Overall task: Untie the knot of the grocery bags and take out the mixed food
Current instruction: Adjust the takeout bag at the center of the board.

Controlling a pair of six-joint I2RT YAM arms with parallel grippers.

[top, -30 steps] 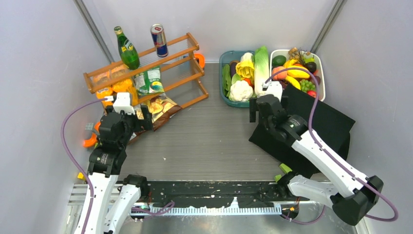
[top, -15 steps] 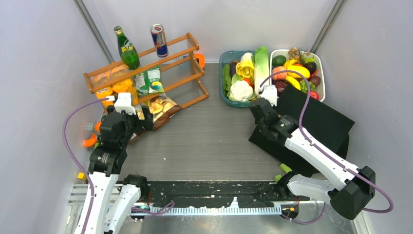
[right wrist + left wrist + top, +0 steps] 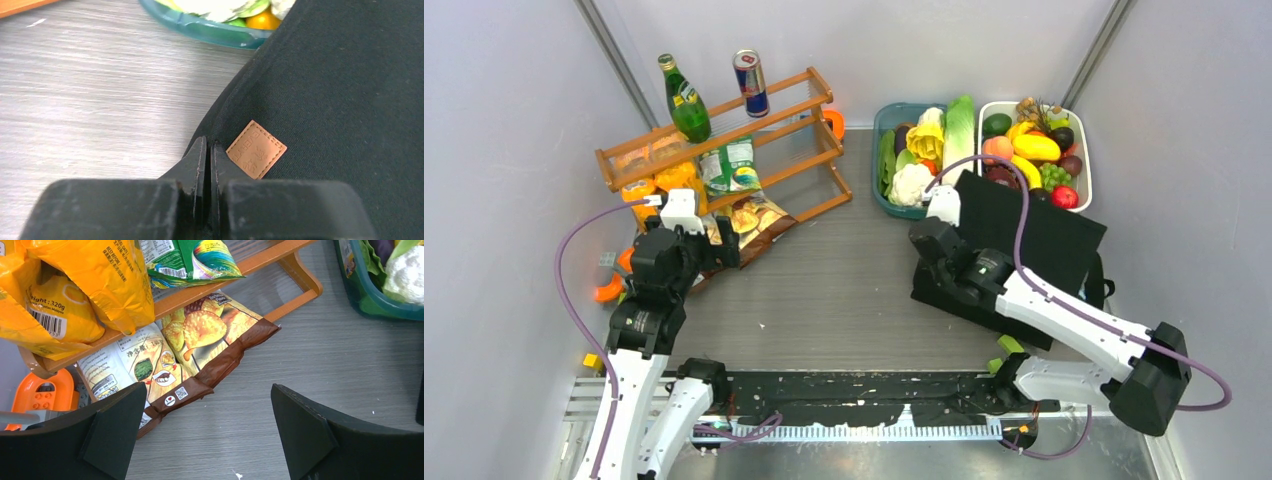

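Grey tabletop (image 3: 854, 290): right gripper (image 3: 207, 150) pinched on black fabric tote (image 3: 350, 75) edge, tan label (image 3: 256, 149) beside its tips, seemingly for dragging; left gripper (image 3: 207, 387) spread wide, empty.

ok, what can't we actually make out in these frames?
- Contents of the black fabric tote: hidden by its own cloth in every view.
- Any knot: none visible. In the top view the right arm covers part of the tote.
- Right gripper: shut at the tote's edge. The right wrist view doesn't show whether cloth is pinched.
- Tan stitched label: print too blurred, right wrist view.
- Teal plastic tub: cut off by the left wrist view's edge.
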